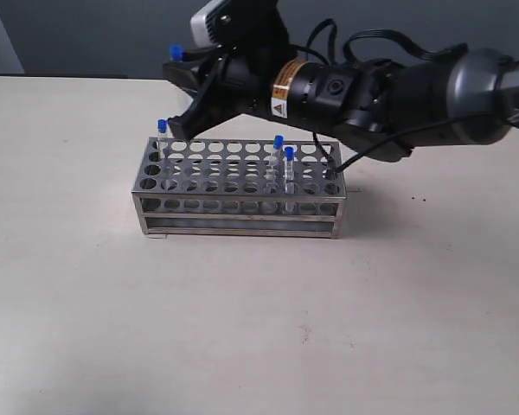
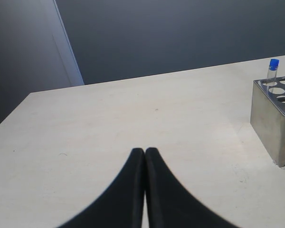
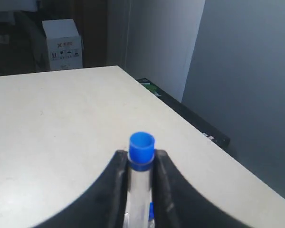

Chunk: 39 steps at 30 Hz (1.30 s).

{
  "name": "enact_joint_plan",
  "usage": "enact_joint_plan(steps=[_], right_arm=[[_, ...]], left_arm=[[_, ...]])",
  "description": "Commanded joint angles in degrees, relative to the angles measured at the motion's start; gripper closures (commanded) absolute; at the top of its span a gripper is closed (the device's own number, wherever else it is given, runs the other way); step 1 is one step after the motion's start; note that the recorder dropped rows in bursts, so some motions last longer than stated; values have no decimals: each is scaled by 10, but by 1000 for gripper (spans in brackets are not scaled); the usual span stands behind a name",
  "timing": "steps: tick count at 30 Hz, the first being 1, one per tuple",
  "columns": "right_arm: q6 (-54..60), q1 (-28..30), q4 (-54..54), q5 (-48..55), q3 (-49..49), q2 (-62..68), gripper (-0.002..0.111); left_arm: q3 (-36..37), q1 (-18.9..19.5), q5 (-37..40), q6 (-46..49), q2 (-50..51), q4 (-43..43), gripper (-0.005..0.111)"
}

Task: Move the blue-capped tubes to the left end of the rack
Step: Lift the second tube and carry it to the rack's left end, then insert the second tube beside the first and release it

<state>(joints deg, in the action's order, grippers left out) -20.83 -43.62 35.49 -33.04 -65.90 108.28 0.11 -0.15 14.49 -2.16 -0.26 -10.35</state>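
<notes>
Blue-capped tubes, thin and clear with bright blue caps, are being shifted leftward. The right pincer (image 3: 141,159) is gripping the held tube (image 3: 142,145) just below its cap, black fingers partway closed on it, and is carrying it raised near the left end of the long, shiny steel rack (image 1: 233,201) of round holes. A second tube (image 1: 162,130) is standing in the far left corner hole. A third tube (image 1: 278,145) and a fourth tube (image 1: 288,160) are waiting toward the right end. Judging by this, one transfer is finished, one under way, two pending. The left pincer (image 2: 145,153), jaws pressed together and empty, is idling over the pale counter (image 1: 242,328).
</notes>
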Motion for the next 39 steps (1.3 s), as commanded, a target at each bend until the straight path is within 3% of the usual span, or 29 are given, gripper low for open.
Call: enact_joint_plan(steps=[1,18,32,39], right_arm=[[3,-21,3,11,-29,33,109],[-12,-33,3,34,-119,131,109],[-50,-33,2,42,-126,177,108],[-50,-33,2,44,-126,180,80]], left_arm=[[-1,-4,-8,-2,3,1,106],[-1,-4,-8,-2,3,1,106],[-1,-4,-8,-2,3,1,106],[-1,-4,-8,-2,3,1,106]])
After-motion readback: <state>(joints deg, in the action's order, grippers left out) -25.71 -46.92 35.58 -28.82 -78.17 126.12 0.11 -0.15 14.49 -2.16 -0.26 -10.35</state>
